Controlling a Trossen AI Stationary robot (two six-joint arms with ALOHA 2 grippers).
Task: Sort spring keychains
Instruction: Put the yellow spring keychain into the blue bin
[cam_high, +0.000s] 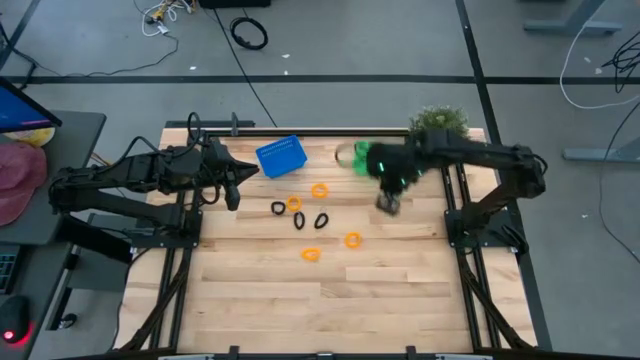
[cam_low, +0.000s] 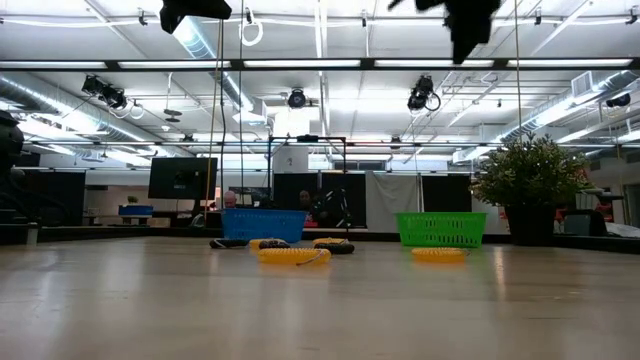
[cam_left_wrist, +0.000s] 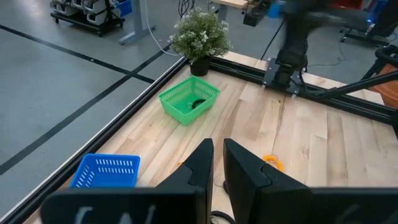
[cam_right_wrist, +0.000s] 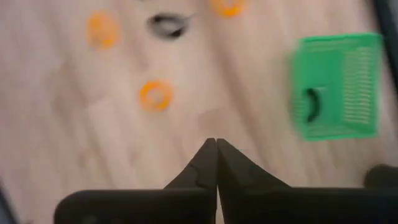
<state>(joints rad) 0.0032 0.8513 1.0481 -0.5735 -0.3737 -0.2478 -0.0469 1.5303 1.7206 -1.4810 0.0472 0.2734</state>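
Observation:
Several spring keychains lie flat on the wooden table: orange ones and black ones. One more black keychain lies inside the green basket. My right gripper hangs above the table just near of that basket, shut and empty. My left gripper hovers left of the keychains, beside the blue basket. Its fingers stand a narrow gap apart with nothing between them.
The blue basket and the green basket stand near the table's far edge, with a potted plant at the far right corner. A dark rail runs along the far edge. Bare wood fills the near half.

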